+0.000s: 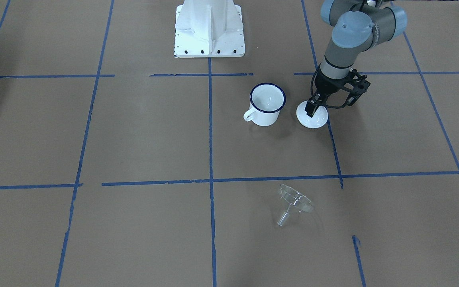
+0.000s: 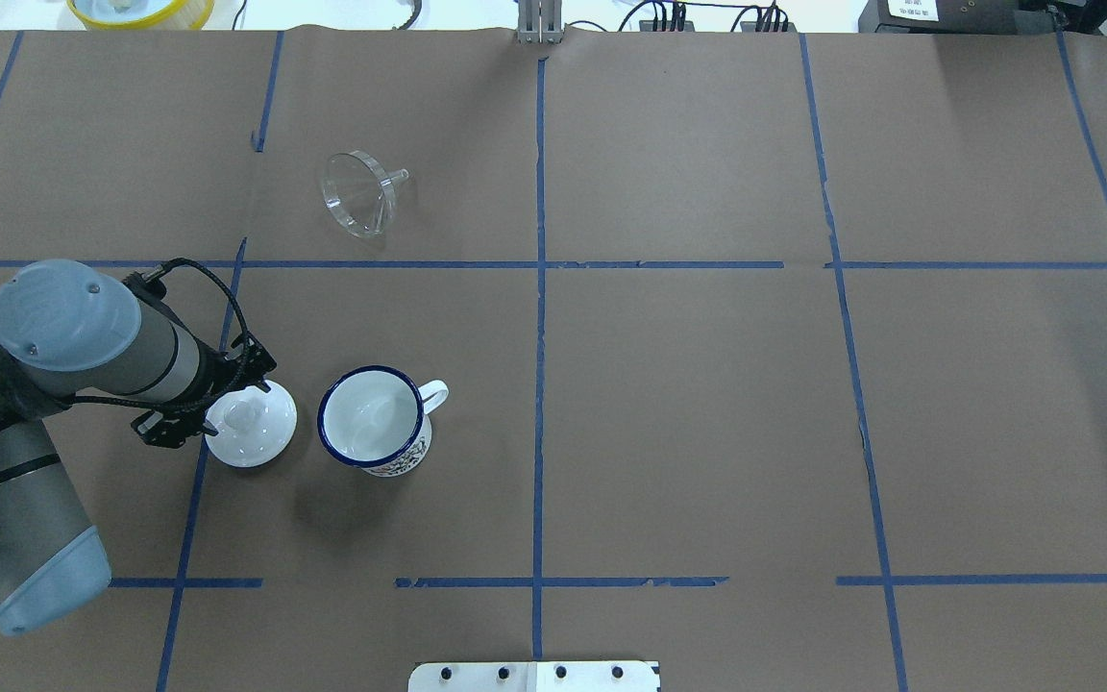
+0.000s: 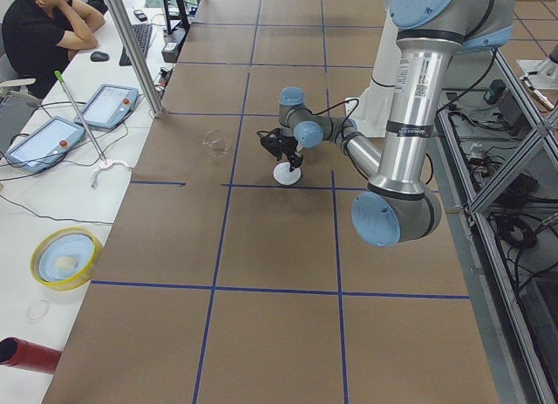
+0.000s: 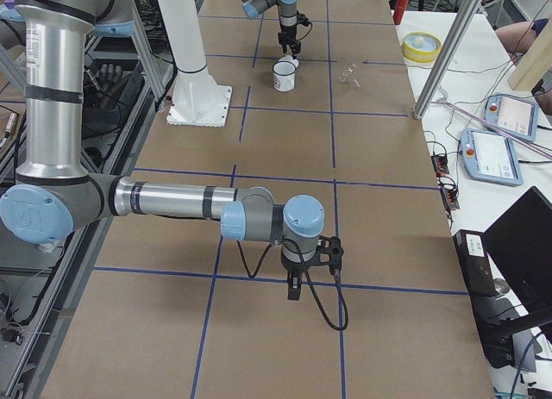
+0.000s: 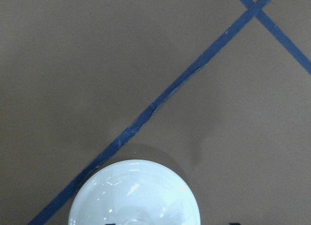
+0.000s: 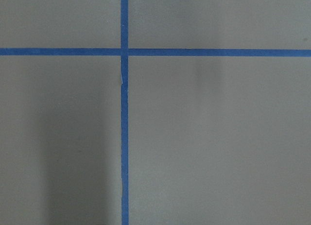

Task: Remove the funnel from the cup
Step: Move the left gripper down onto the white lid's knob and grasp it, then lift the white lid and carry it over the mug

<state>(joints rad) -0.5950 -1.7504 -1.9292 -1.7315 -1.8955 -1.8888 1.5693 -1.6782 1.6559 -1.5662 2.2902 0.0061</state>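
The clear funnel (image 1: 293,203) lies on its side on the brown table, far from the cup; it also shows in the overhead view (image 2: 361,192). The white cup (image 1: 267,104) with a dark blue rim stands upright and empty (image 2: 373,420). My left gripper (image 1: 312,109) hangs right over a white domed lid (image 1: 318,119) beside the cup. In the left wrist view the lid (image 5: 133,196) fills the bottom edge, with dark fingertips wide apart on either side. My right gripper (image 4: 293,289) hangs over bare table far from these things; it is open.
The robot's white base (image 1: 209,32) stands at the table's edge behind the cup. Blue tape lines (image 1: 210,131) grid the brown paper. Tablets and a yellow bowl (image 3: 65,256) sit on a side bench, where a person is seated.
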